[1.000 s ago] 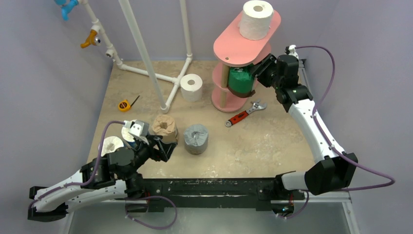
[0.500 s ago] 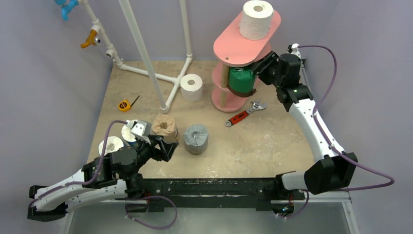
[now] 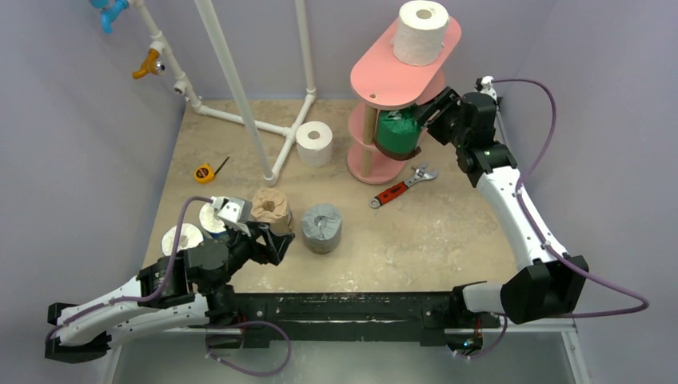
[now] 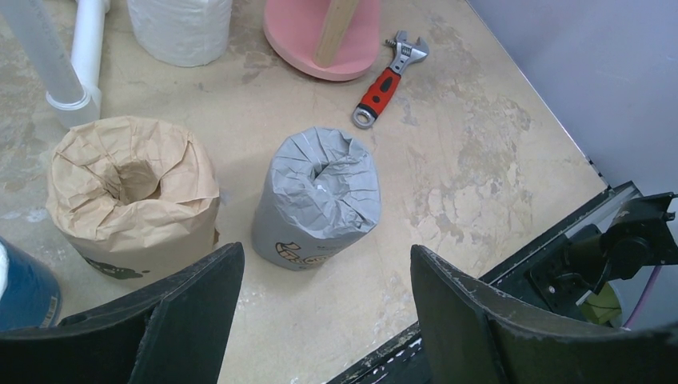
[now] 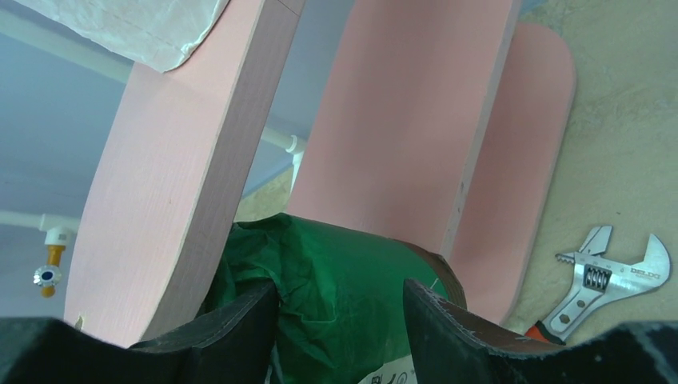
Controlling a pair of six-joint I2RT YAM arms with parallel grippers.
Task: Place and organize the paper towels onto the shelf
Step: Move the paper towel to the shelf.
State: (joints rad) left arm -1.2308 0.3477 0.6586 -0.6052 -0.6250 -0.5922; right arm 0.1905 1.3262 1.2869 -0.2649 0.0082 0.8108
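The pink shelf [image 3: 384, 76] stands at the back. A white roll [image 3: 420, 32] sits on its top board, and a green-wrapped roll [image 3: 396, 132] sits on its middle board. My right gripper [image 3: 424, 112] is open, its jaws either side of the green roll [image 5: 344, 296] at the shelf's right edge. On the floor are a white roll [image 3: 314, 144], a tan roll [image 3: 270, 208], a grey roll [image 3: 321, 228], a blue-wrapped roll [image 3: 212, 220] and another white roll [image 3: 182, 238]. My left gripper [image 3: 268, 240] is open and empty, just short of the grey roll [image 4: 320, 196] and the tan roll [image 4: 132, 192].
A red-handled wrench [image 3: 400, 188] lies right of the shelf base. A yellow tape measure [image 3: 205, 171] lies at the left. The white pipe frame [image 3: 240, 88] stands behind the floor rolls. Purple walls close in on the left, back and right.
My right gripper has drawn back slightly to the right from the green roll. My left arm has edged forward and right toward the tan and grey rolls.
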